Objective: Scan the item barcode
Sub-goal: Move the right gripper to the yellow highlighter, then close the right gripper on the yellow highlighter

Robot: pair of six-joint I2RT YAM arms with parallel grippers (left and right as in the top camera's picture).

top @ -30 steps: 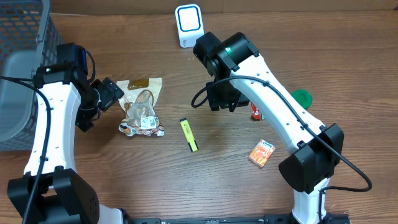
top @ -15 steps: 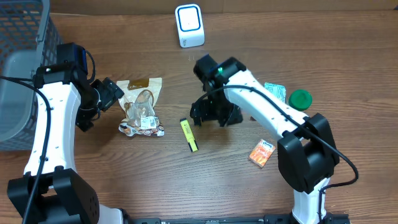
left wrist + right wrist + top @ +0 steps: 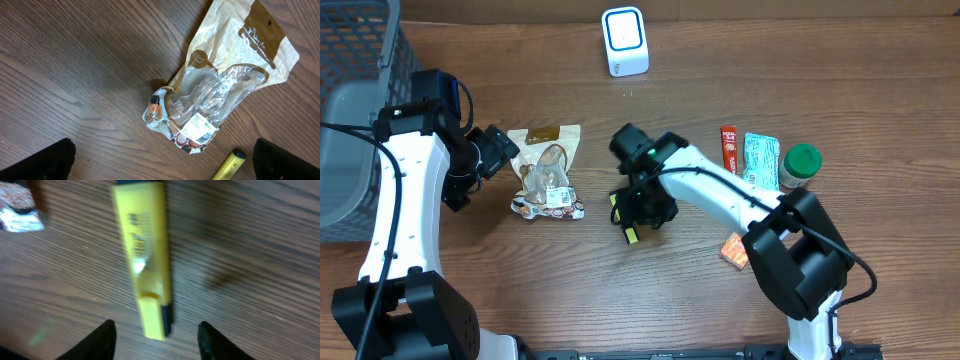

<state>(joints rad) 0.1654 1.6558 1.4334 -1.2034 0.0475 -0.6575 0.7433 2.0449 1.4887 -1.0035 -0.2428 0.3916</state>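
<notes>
The wooden table carries everything, with a grey wire basket at its far-left corner. The left arm reaches in beside the basket, and its left gripper hangs over bare wood just beside a snack bag. In the wrist view its fingers are spread wide and hold nothing. The right arm stretches across the middle, its right gripper low over the table's centre. The snack bag lies flat, part tan paper and part clear film, with a white printed label near its lower end. A white scanner with a blue outline stands at the far edge, well apart from both grippers. To the right sit a green-lidded jar, a teal packet touching it, a red stick pack just beside that, and an orange packet partly hidden by the arm. The yellow highlighter lies on the wood right of the bag. In the right wrist view the highlighter has one end between the right gripper's parted fingertips, with a gap on each side (its printing is too blurred to read).
</notes>
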